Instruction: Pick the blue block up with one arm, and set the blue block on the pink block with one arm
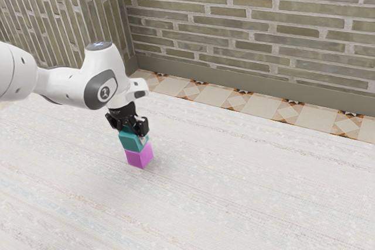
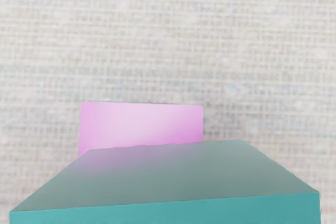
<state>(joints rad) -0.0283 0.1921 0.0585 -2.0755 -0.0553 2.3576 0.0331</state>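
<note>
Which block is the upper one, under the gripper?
The blue block, teal in shade; it sits atop the pink block, which rests on the table.

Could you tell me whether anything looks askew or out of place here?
Nothing stands out: the teal-blue cube stands upright on the pink cube, edges roughly aligned, beneath the black gripper on the pale table.

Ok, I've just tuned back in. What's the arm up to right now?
The arm's end effector is closed on the blue block, which renders teal here, and holds it right on top of the pink block on the table. In the exterior view the two blocks appear to touch, with the blue one offset slightly toward that view's left. The block has not been let go yet.
</note>
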